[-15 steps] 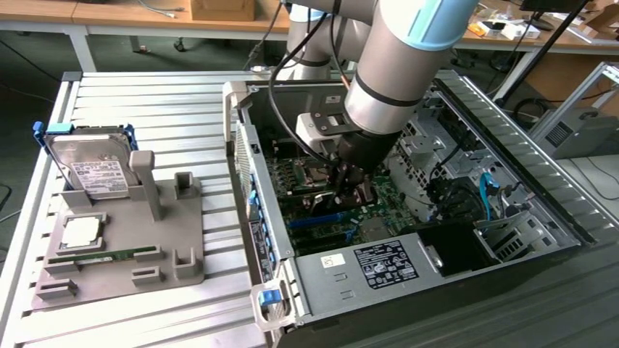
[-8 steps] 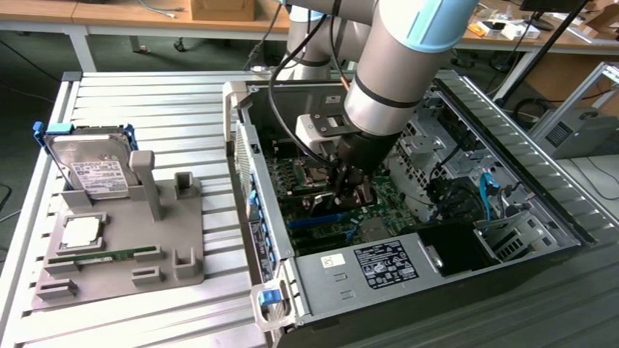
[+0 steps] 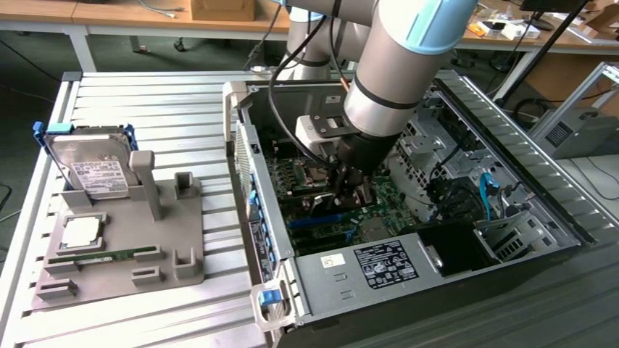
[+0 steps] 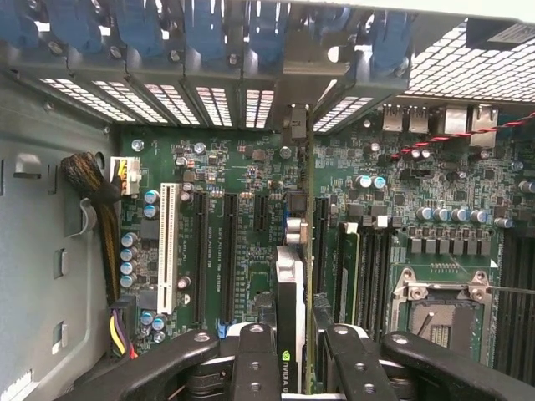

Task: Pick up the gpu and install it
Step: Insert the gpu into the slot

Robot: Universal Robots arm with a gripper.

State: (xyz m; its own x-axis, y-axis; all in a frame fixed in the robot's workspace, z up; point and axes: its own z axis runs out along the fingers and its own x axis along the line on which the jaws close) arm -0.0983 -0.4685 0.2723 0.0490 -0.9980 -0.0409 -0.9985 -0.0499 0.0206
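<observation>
Green flat gpu card with black shroud [image 4: 289, 288] standing edge-on at slots of dark green motherboard [image 4: 234, 167], inside open metal computer case [image 3: 527, 156], black two-finger gripper [image 4: 299, 355] clamped on the card's faces

Tool [image 4: 298, 368] clamped on gpu [image 4: 291, 284] held edge-on, green motherboard [image 4: 242, 180] behind it, white slot [image 4: 168, 247] beside black slots [image 4: 227, 251]

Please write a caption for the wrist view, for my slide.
The pincer holds the gpu edge-on over the motherboard slots inside the computer case.
</observation>
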